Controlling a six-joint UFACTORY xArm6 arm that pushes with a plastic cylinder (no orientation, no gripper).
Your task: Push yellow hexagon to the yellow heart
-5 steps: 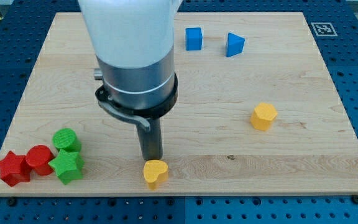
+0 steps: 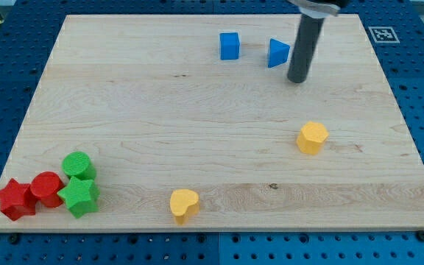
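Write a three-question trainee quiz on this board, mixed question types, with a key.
1. True or false: my tip touches the yellow hexagon.
2. Multiple choice: which block lies nearest my tip? A) blue cube B) blue triangle C) yellow heart
3. Fill in: the two green and two red blocks cluster at the view's ______ left corner of the board.

Key
1. False: the tip stands apart from the hexagon, toward the view's top.
2. B: the triangle sits just to the view's left of the rod.
3. Bottom: the green cylinder, green star, red cylinder and red star are there.
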